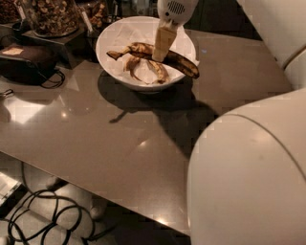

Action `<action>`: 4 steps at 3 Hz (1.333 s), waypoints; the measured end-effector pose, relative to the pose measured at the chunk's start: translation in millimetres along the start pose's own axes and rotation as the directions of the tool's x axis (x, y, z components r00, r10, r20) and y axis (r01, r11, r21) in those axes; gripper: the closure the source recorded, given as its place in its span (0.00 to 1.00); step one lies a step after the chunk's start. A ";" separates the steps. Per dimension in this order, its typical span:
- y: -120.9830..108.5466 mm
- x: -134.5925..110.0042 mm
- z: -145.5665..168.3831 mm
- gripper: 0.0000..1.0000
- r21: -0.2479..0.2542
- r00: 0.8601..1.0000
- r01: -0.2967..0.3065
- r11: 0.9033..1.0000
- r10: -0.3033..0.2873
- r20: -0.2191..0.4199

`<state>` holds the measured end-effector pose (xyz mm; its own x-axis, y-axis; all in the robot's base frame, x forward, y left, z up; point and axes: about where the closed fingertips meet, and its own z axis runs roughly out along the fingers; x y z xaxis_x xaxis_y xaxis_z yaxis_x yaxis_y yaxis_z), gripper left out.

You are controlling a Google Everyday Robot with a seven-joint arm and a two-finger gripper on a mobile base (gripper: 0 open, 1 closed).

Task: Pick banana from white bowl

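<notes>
**Robot gripper pinching a banana peel over a white bowl**

At the far left of the brown table [95, 143], a black device [24, 60] sits with a thin cord looped beside it. Behind it stand glass jars [50, 14] of brown snacks. Dark cables [43, 220] lie coiled on the floor below the table's near edge.

Right of the jars, at the back of the table, sits the white bowl [109, 40], lined with crumpled white paper. The banana [179, 63], a limp yellow-brown peel with dark blotches, is held up over the bowl. Its long axis runs from upper left to lower right. A short stub points left, and the long dark end points right, reaching over the bowl's right rim. Two separate strips lie in the middle of the bowl.

The gripper [159, 57] comes down from above, over the middle of the bowl. Its pale yellow fingers [164, 39] are drawn together with no gap showing, and their tips are closed on the peel's upper edge, near its middle.

The robot's large white arm [248, 177] fills the right side and lower right corner.
</notes>
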<state>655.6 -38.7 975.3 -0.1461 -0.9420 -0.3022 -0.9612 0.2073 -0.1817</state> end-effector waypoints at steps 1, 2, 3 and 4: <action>62.1 -4.5 -10.7 1.00 0.002 0.998 0.018 1.000 -0.018 -0.062; 62.7 -3.2 -9.7 1.00 0.003 0.998 0.018 1.000 -0.018 -0.059; 78.1 -1.1 -15.0 1.00 -0.021 0.998 0.036 0.999 -0.036 -0.043; 125.5 10.8 -31.1 1.00 -0.064 0.999 0.022 0.998 -0.025 -0.046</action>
<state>526.1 -31.1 978.3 -0.1330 -0.9581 -0.2539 -0.9772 0.1695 -0.1276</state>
